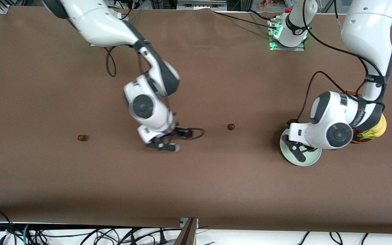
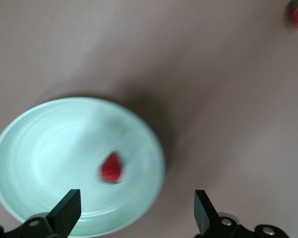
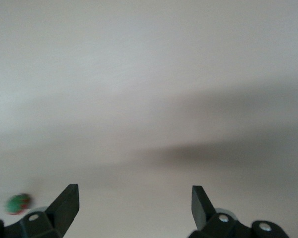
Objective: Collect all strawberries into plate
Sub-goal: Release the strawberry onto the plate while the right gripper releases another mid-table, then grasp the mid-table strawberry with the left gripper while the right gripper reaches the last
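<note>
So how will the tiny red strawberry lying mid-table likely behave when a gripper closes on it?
The tiny red strawberry looks rounded, so a nudge would probably roll it across the flat brown table. Being so small, it is likely light. The open right gripper over the table probably must centre carefully, or it may slip out.

A robotics lab. A wide desk under a plain brown cloth carries two white robot arms — their bases bolted along the top of the frame, one base glowing green. Aluminium framing edges the upper left corner, and loose black cables tangle below the desk's lower edge — test-bench clutter, nothing domestic.
</note>
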Available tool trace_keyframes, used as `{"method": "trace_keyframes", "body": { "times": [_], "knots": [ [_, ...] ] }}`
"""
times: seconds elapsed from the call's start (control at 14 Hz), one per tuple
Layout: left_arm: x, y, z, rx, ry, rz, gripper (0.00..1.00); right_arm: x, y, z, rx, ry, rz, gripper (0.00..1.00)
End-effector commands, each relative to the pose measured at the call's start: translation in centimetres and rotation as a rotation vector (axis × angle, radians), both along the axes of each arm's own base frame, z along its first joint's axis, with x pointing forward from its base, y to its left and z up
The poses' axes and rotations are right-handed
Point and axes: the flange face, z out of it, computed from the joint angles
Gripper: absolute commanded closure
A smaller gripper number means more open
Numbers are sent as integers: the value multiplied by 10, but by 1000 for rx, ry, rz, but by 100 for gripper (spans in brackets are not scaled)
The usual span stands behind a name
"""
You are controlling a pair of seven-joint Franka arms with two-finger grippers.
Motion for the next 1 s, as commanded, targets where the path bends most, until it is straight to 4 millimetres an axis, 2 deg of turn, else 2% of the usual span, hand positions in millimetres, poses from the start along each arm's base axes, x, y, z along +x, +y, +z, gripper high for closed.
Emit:
{"method": "trace_keyframes", "body": {
  "times": [0.0,0.14,0.29,0.5,0.71,0.86,0.93],
  "knots": [
    [-20,-60,16,22,5,186,0,16,-79,8,-40,94,90,0],
    [-29,-97,20,46,-9,348,0,28,-158,-4,-97,196,151,0],
    [-35,-133,16,41,-44,423,0,35,-233,-24,-155,247,217,0],
    [-49,-185,-15,23,-83,470,0,35,-318,-51,-193,271,301,0],
    [-60,-209,-51,28,-70,543,0,25,-363,-82,-178,245,344,0],
    [-64,-212,-70,25,-62,543,0,14,-378,-97,-169,239,354,0],
    [-66,-214,-74,15,-70,543,0,8,-382,-102,-168,225,355,0]
  ]
}}
